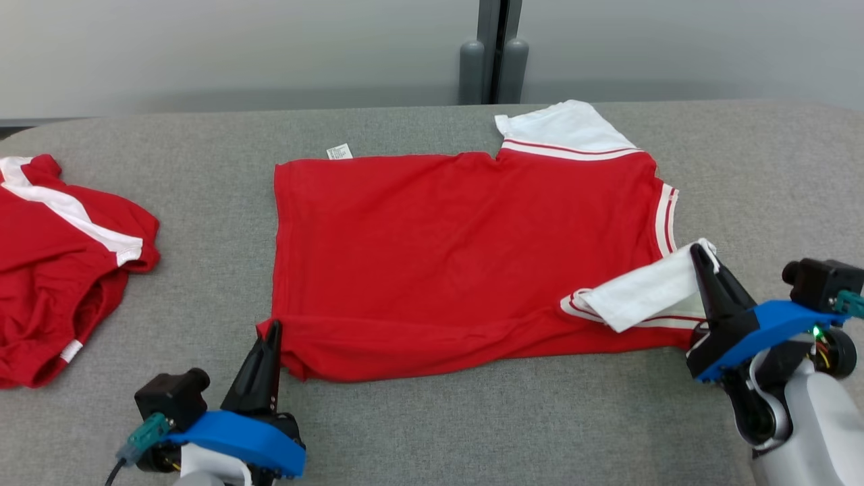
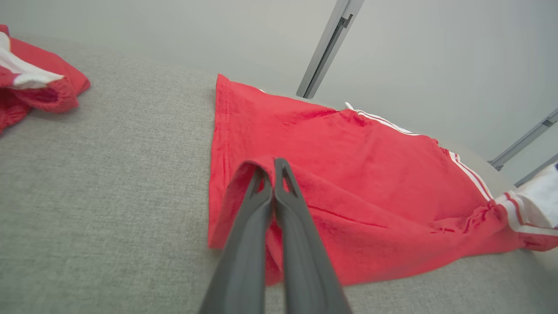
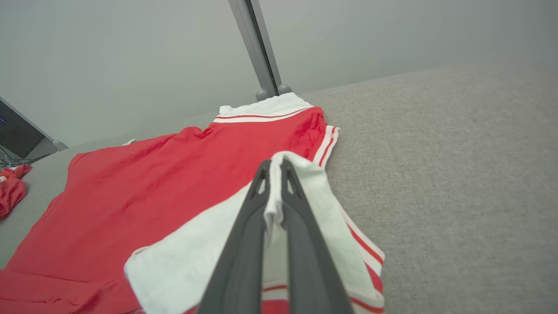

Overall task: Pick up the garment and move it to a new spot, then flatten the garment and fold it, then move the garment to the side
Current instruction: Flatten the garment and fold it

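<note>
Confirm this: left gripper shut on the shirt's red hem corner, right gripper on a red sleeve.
Not red: the right gripper pinches a white sleeve, as the right wrist view shows. The left gripper does hold the hem corner.

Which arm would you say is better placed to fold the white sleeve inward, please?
Right: the right gripper is shut on the white sleeve; the left gripper pinches the hem corner.
</note>
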{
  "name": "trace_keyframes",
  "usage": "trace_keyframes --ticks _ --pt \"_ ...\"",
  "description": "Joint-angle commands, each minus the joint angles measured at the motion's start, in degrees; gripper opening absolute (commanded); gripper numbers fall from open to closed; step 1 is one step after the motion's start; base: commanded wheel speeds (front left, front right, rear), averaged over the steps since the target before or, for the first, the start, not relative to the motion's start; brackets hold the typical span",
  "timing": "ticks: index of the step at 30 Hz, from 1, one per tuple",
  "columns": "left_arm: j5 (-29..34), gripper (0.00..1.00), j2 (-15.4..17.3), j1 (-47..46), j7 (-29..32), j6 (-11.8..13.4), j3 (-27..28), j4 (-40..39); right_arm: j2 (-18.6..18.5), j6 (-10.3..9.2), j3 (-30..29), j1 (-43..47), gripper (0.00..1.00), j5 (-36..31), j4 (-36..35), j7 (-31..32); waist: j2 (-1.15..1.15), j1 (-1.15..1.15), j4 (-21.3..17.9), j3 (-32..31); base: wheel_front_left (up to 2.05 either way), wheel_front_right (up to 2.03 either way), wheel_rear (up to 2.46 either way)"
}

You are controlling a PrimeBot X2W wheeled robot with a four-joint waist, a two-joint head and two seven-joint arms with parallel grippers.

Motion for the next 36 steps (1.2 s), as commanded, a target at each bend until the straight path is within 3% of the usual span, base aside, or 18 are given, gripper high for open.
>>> trace_keyframes --ticks 1,13,14,15,16,17,26,30,36 --pt "0.13 0.00 0.54 -1.91 -0.41 -0.33 -0.15 1.11 -0.59 0.03 0.40 -2.41 0.00 0.06 1.64 -0.80 -0.01 -0.01 0.20 0.64 0.00 0.00 0.00" --pt "-0.13 0.00 2.66 -12.37 -1.49 -1.59 -3.35 11.32 -1.27 0.03 3.85 -13.62 0.00 0.13 15.32 -6.33 -0.01 -0.01 0.07 3.84 0.00 0.00 0.00" --pt "-0.31 0.00 2.65 -12.95 -1.57 -1.63 -3.67 12.06 -1.25 0.03 4.10 -14.13 0.07 0.18 16.33 -6.97 -0.01 -0.01 0.07 3.88 0.00 0.00 0.00" --pt "-0.45 0.13 2.60 -13.47 -1.68 -1.62 -3.95 12.89 -1.19 0.03 4.37 -14.56 0.67 0.27 17.34 -7.62 -0.01 -0.01 0.07 3.87 0.00 0.00 0.00" --pt "-0.54 0.43 2.54 -13.90 -1.83 -1.64 -4.10 13.56 -1.19 0.03 4.65 -14.89 1.00 0.39 18.24 -8.18 -0.01 -0.01 0.07 3.83 0.00 0.00 0.00" --pt "-0.72 1.00 2.41 -14.20 -2.04 -1.67 -4.21 14.11 -1.45 0.03 5.10 -15.12 1.00 0.04 19.07 -8.87 -0.01 -0.01 0.08 3.73 0.00 0.00 0.00" --pt "-2.07 1.00 2.20 -11.72 -2.54 -1.71 -2.68 13.87 -4.06 0.03 8.09 -11.53 1.00 0.15 22.01 -14.47 -0.01 -0.01 -0.12 1.18 0.00 0.00 0.00" --pt "-0.72 1.00 1.29 -7.18 -2.52 -1.71 -0.59 11.09 -5.79 0.03 8.86 -7.84 1.00 0.51 21.80 -15.31 -0.01 -0.01 -0.28 0.04 0.00 0.00 0.00" --pt "2.64 1.00 0.38 -3.76 -2.53 -1.57 -2.06 11.01 -6.15 0.03 8.84 -3.80 1.00 1.07 21.73 -15.40 -0.01 -0.01 -0.81 -0.14 0.00 0.00 0.00"
